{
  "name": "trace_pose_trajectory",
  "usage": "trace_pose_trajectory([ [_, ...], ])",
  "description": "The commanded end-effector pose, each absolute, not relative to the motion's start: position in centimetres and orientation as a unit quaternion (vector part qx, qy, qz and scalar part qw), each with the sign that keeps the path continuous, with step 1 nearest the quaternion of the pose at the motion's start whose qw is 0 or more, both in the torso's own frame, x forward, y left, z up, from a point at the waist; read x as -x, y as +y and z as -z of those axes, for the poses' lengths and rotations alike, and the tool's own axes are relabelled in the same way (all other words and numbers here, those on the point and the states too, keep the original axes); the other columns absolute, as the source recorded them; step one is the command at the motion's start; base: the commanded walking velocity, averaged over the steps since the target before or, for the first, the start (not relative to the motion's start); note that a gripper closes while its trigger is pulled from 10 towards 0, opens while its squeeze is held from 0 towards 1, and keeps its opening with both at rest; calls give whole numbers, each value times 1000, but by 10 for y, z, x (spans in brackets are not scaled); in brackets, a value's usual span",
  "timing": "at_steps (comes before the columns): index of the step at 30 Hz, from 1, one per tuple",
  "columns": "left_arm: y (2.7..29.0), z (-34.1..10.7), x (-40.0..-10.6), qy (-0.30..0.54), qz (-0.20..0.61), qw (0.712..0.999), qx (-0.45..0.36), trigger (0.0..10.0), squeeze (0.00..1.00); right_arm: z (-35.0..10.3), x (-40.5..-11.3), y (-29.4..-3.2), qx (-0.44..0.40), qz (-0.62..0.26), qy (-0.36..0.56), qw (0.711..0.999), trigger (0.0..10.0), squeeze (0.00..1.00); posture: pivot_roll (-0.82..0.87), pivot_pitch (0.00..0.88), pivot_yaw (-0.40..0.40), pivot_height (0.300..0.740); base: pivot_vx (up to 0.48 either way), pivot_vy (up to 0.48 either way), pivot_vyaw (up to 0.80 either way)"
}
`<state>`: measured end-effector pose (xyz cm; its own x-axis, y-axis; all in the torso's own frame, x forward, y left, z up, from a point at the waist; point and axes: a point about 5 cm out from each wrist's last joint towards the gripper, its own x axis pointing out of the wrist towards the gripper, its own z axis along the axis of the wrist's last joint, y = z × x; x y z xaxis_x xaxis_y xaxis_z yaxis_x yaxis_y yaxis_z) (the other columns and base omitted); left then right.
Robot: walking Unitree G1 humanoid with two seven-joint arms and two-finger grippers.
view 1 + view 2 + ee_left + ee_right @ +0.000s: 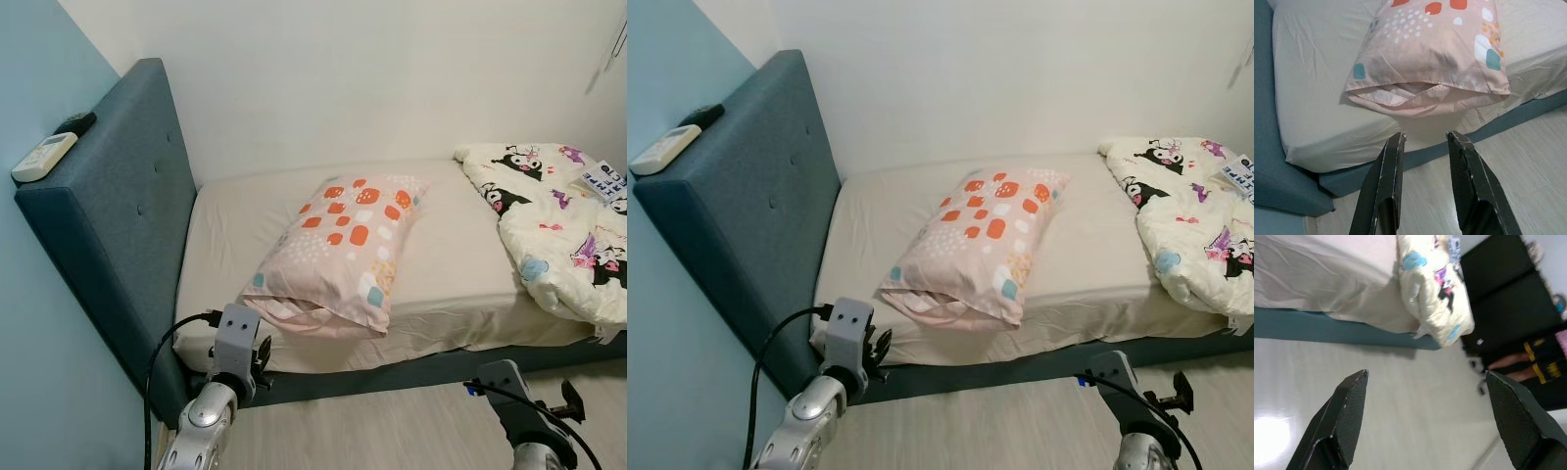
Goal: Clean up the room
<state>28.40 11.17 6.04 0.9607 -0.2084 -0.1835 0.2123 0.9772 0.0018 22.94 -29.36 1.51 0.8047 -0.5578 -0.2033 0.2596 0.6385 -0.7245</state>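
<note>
Jaws spread and empty on both left gripper (1425,139) and right gripper (1427,377), I'm squared to the bed (441,264), pillow (343,250) mid-frame, reaching for it next.

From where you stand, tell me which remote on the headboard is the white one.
The white remote control is the nearer, larger one on top of the dark blue padded headboard; the small black remote lies just behind it, closer to the wall.
</note>
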Motion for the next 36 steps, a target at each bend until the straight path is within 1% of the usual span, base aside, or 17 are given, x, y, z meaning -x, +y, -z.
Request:
trace_pose_trajectory([
  [1,111,-57,-283,101,106,989,-8,10000,0,-11,-227,-293,336,230,220,887,10000,0,-55,45,10,740,0,0,0],
  [12,112,-59,-284,96,105,990,-10,10000,0,-9,-229,-299,322,225,227,891,10000,0,-42,37,-8,740,0,0,0],
  [19,113,-58,-283,98,102,990,-8,10000,0,-9,-231,-301,319,223,231,892,10000,0,-59,46,9,740,0,0,0],
  [26,109,-58,-284,98,106,990,-5,10000,0,-9,-232,-304,316,221,233,893,10000,0,-58,45,3,740,0,0,0],
  [36,112,-58,-283,99,103,990,-5,10000,0,-8,-233,-304,315,221,234,893,10000,0,-54,46,5,740,0,0,0],
])
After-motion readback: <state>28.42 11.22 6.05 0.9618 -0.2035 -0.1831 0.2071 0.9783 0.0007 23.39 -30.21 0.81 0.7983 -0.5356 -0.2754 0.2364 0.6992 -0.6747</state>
